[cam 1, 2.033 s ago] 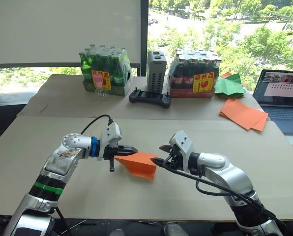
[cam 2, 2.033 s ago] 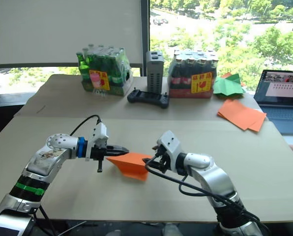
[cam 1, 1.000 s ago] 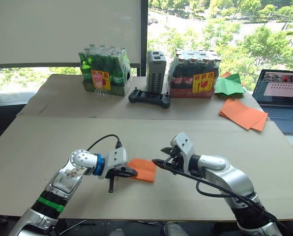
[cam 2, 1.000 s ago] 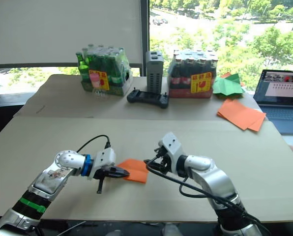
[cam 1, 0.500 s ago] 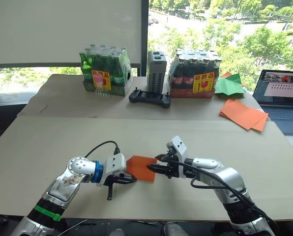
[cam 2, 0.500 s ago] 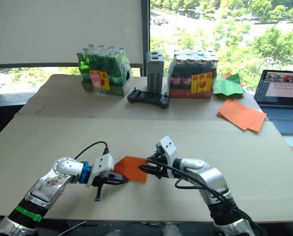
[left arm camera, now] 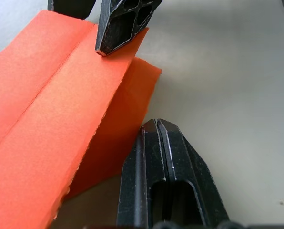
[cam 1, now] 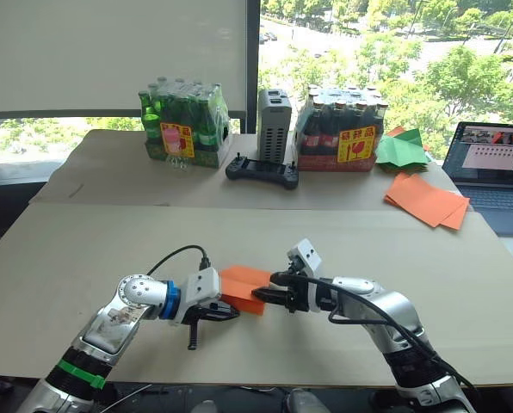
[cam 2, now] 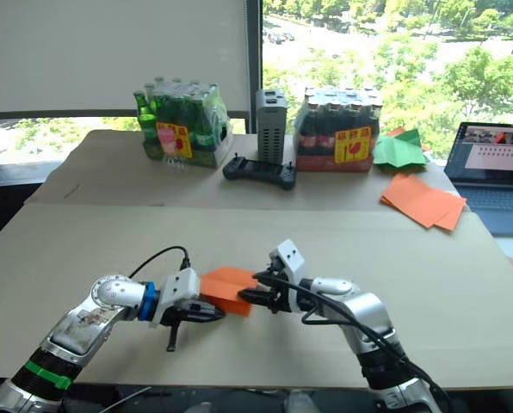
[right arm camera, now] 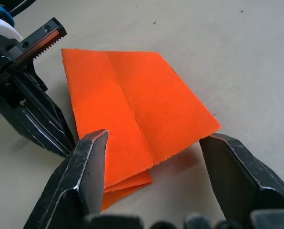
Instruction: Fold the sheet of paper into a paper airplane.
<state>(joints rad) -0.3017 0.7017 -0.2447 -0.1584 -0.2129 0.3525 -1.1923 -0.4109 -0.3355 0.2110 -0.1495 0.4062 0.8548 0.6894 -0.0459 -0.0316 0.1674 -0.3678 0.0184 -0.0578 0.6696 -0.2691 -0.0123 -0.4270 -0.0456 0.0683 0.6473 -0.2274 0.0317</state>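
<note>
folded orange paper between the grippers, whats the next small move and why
Probably close the right gripper on the folded orange paper's near edge: its fingers sit open either side of it, while the left gripper, shut, lies beside the adjoining edge, not gripping.

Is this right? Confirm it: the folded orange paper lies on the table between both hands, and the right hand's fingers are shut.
Not quite. The folded orange paper does lie between the left hand and right hand, but the right wrist view shows the right hand's fingers open, straddling the paper's corner.
</note>
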